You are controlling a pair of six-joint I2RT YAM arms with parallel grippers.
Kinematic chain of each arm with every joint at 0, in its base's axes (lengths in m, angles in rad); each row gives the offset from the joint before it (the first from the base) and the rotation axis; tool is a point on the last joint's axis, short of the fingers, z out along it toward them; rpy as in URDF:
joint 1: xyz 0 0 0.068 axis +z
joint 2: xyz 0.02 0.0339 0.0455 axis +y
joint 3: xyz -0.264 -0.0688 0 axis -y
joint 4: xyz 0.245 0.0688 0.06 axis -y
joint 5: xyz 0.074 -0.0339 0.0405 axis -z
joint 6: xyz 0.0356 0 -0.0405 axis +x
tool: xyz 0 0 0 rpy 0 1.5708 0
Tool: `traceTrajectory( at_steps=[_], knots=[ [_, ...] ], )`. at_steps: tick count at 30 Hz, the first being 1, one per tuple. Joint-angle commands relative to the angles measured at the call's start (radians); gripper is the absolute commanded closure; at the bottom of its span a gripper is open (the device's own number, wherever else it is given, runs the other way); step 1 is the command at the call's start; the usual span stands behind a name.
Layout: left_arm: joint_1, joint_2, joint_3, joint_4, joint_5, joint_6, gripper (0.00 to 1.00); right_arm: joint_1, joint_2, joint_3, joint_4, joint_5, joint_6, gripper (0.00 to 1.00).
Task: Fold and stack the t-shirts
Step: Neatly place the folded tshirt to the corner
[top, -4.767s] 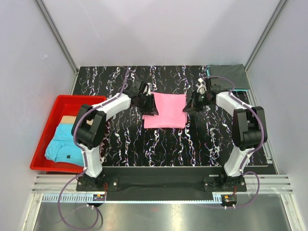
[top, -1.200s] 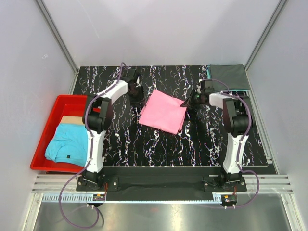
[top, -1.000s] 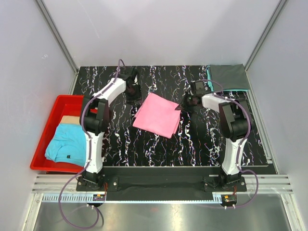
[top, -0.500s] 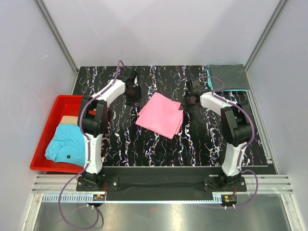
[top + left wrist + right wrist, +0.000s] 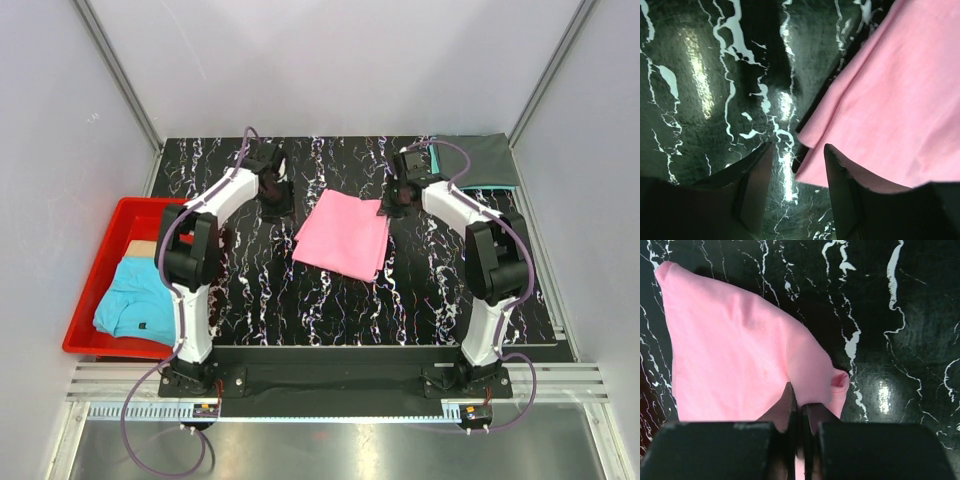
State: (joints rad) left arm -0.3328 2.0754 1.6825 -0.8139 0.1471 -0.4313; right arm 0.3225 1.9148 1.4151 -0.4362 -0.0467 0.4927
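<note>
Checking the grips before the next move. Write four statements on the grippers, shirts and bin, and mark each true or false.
1. The right gripper is shut on the pink shirt. True.
2. The left gripper grips the pink shirt. False: its jaws stand open by the shirt's edge, holding nothing.
3. A blue shirt lies in the bin. True.
4. The grey shirt lies in the bin. False: it lies at the table's far right corner.

Pink t-shirt [image 5: 343, 235] blocks the middle; red bin [image 5: 140, 213] left, grey shirt [image 5: 490, 160] far-right corner.
</note>
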Motion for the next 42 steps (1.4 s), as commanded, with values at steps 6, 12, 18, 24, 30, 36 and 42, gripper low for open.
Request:
traceTrajectory(
  at_steps=[6, 12, 18, 24, 30, 36, 42],
  knots=[
    [-0.061, -0.021, -0.062, 0.143, 0.192, 0.013, 0.50, -0.028, 0.029, -0.005, 0.008, -0.078, -0.023, 0.76],
    [-0.103, 0.003, -0.126, 0.226, 0.218, 0.011, 0.50, -0.108, 0.029, -0.025, -0.013, -0.157, -0.022, 0.41],
    [-0.101, 0.055, -0.135, 0.190, 0.155, 0.017, 0.50, -0.165, -0.017, -0.134, 0.017, -0.228, 0.009, 0.22],
    [-0.101, 0.065, -0.147, 0.191, 0.147, 0.014, 0.50, -0.168, -0.027, -0.249, 0.117, -0.315, 0.118, 0.17],
    [-0.100, 0.063, -0.147, 0.193, 0.144, 0.011, 0.50, -0.160, -0.033, -0.317, 0.212, -0.311, 0.191, 0.16],
    [-0.101, 0.066, -0.152, 0.197, 0.154, 0.006, 0.50, -0.148, 0.006, -0.335, 0.310, -0.340, 0.227, 0.13],
    [-0.100, 0.057, -0.152, 0.203, 0.158, -0.003, 0.50, -0.119, 0.038, -0.311, 0.289, -0.328, 0.227, 0.16]
  ],
)
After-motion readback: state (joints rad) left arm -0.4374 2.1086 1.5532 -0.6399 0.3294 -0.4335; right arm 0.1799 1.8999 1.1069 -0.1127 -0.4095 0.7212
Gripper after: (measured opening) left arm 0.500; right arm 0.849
